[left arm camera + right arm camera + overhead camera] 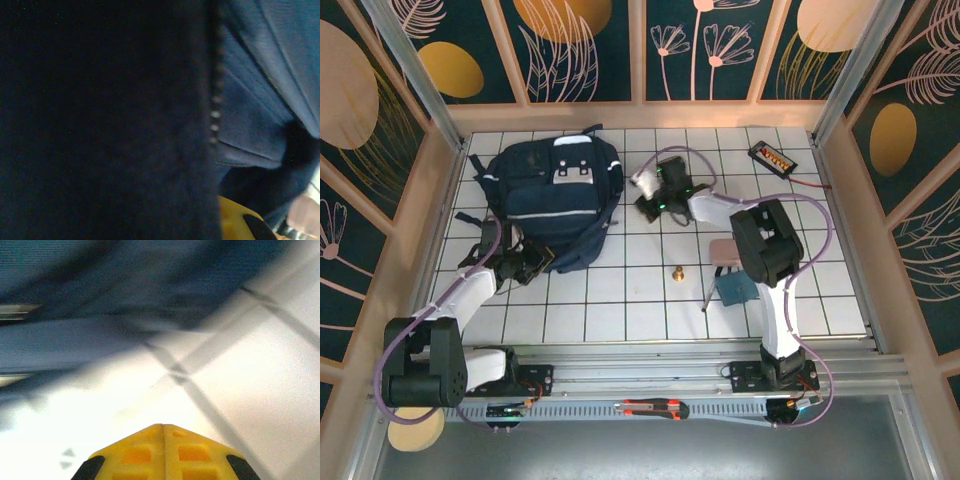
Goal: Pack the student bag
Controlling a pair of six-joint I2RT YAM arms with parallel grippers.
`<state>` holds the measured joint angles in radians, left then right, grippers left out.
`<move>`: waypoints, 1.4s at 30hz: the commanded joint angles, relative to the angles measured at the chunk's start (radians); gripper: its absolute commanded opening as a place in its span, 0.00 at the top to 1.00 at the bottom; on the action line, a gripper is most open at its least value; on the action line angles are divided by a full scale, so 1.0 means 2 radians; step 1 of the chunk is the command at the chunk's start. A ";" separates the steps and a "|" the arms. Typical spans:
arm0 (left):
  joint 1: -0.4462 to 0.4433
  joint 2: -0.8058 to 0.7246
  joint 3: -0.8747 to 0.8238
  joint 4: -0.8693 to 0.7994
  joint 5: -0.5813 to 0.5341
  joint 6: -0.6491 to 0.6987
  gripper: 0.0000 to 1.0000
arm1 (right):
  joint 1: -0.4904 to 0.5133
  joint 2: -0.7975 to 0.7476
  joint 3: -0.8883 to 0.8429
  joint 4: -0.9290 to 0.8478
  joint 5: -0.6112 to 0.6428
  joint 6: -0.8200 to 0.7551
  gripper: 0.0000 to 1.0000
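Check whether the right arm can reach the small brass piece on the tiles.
Probably yes: the brass piece sits alone on open tiles beside that arm, though the right pincer is shut.

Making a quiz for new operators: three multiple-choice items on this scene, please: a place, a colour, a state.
1. Where does the student bag lie?
A) far left part of the table
B) near right corner
C) on the front rail

2. What colour is its fabric?
A) red
B) dark navy
C) green

3. How is the right gripper?
A) wide open
B) shut on a pen
C) shut, fingers together

Answers: 1 A, the top view shows it far left; 2 B, the fabric is navy in every view; 3 C, the yellow fingers meet in the wrist view.
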<state>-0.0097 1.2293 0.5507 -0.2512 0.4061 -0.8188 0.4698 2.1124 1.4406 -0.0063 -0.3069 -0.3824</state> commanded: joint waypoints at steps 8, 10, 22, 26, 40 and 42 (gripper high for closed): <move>0.001 -0.009 -0.004 -0.038 0.017 0.026 0.75 | -0.037 -0.033 -0.037 0.032 -0.094 -0.020 0.66; 0.001 -0.015 0.007 -0.056 0.003 0.040 0.28 | -0.029 -0.036 -0.040 0.036 -0.115 -0.006 0.53; -0.007 -0.076 0.146 -0.196 -0.141 0.168 0.02 | -0.005 -0.005 0.055 0.001 -0.165 0.335 0.39; -0.020 -0.008 0.194 -0.198 -0.157 0.206 0.02 | 0.000 0.027 0.088 -0.029 -0.186 0.405 0.40; -0.048 0.114 0.188 -0.118 -0.064 0.113 0.05 | 0.056 0.071 0.083 -0.052 -0.172 0.477 0.41; -0.048 0.126 0.184 -0.104 -0.056 0.097 0.07 | 0.061 0.078 0.092 -0.064 -0.170 0.469 0.42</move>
<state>-0.1043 1.4479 0.9386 -0.5159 0.2470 -0.5537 0.5819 2.2475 1.6192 -0.1310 -0.6521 0.5385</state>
